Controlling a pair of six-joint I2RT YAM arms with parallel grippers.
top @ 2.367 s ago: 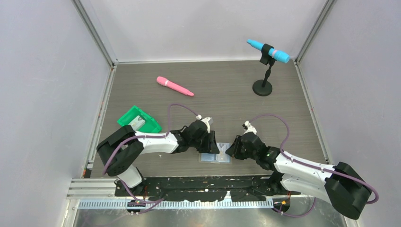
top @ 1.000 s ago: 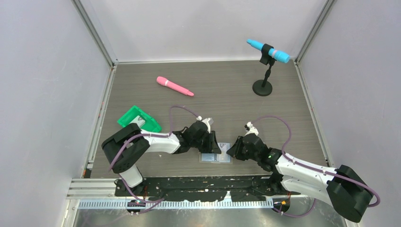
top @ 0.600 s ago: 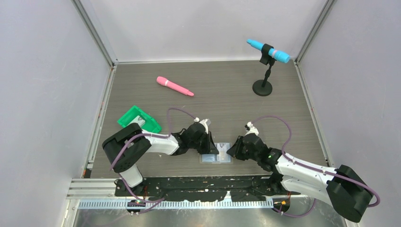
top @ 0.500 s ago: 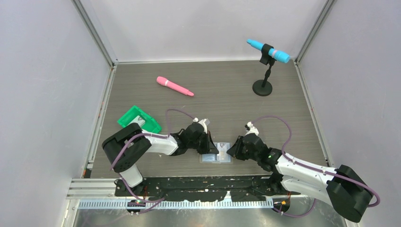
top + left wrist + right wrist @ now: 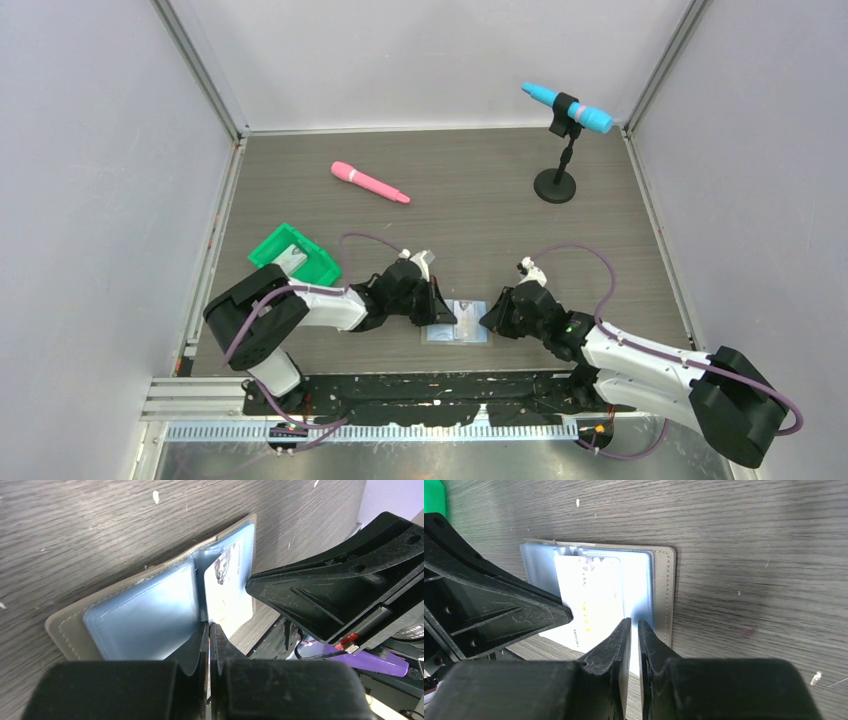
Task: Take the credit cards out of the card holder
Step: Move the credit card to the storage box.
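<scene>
The card holder [image 5: 440, 334] lies open near the table's front edge, grey cover [image 5: 62, 627] down and pale blue pockets up. A whitish credit card [image 5: 227, 592] sticks partway out of a pocket towards the left. My left gripper [image 5: 209, 626] is shut on that card's near edge. My right gripper [image 5: 634, 622] is shut on a blue pocket sheet at the right side of the card holder [image 5: 665, 595], beside the credit card [image 5: 589, 600]. From above, the left gripper [image 5: 441, 316] and right gripper [image 5: 486, 318] face each other over the credit card [image 5: 466, 309].
A green tray [image 5: 318, 266] with a pale card [image 5: 292, 259] in it sits at the left. A pink microphone [image 5: 370, 183] lies at the back. A blue microphone [image 5: 566, 109] rests on a black stand [image 5: 555, 185] at the back right. Black rails [image 5: 430, 388] border the front edge.
My left gripper has closed on the credit card and drawn back to the left, sliding the card partway out. The right gripper has stayed on the card holder.
</scene>
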